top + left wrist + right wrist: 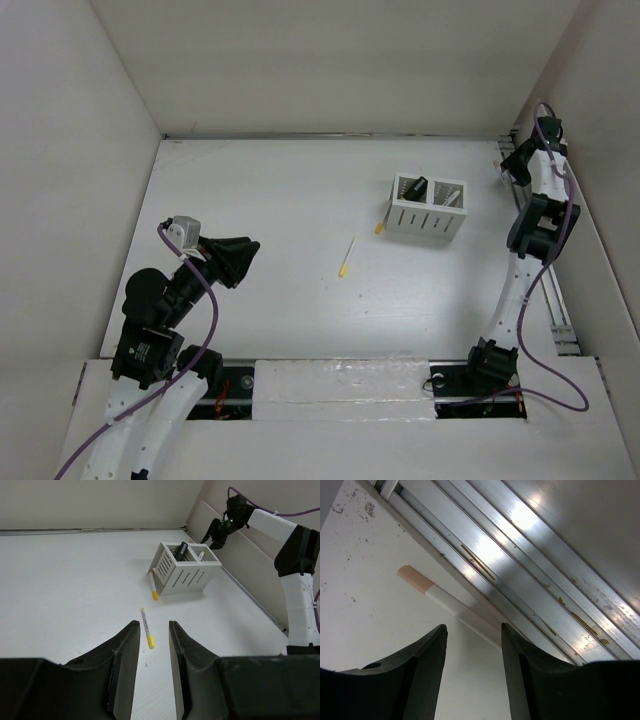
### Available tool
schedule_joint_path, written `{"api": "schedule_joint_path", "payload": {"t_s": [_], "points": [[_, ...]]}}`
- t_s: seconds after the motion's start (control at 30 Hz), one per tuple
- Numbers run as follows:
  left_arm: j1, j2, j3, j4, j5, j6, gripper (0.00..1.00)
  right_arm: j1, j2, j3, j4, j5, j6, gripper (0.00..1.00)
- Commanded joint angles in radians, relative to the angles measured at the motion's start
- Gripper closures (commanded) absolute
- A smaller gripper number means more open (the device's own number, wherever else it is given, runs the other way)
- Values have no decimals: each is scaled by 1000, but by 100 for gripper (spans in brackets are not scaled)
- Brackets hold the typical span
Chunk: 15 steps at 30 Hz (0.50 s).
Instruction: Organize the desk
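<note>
Presently the right fingers (427,665) stand spread over the far right corner of the counter (270,200), pinching nothing. A peach-capped pen (445,600) lies just beyond their tips, close along the metal rail (520,555); whether pen and rail touch cannot be confirmed. The left fingers (125,655) are parted by a narrow gap and hold nothing. They sit well above the near left of the counter and point toward a yellow-tipped pen (147,627) lying loose mid-surface. The counter is the broad white top beneath both arms. It carries a slotted pen holder (428,210) toward the far right, with a second pen (153,585) at its foot.

Risks, as judged:
1. One right finger may land on the rail, so the closure goes askew and flicks the pen into the rail's channel.
2. The left gap looks slim, so a slightly off approach could push or roll the yellow-tipped pen rather than straddle it.
3. The holder appears light, and an off-centre insertion could shove or tip it.
</note>
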Motion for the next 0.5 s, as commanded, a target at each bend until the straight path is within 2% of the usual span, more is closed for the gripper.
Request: {"api": "schedule_joint_path", "payload": {"t_s": [0.0, 0.2, 0.37, 0.47], "points": [[-5, -14, 32, 31, 9, 10, 74, 2, -8, 17, -28, -70, -13, 47], [-14, -34, 31, 34, 15, 8, 74, 13, -21, -11, -8, -112, -20, 47], [-14, -42, 29, 37, 16, 7, 74, 44, 53, 93, -71, -110, -26, 42], [-14, -43, 28, 34, 8, 7, 74, 44, 39, 79, -59, -107, -25, 40]]}}
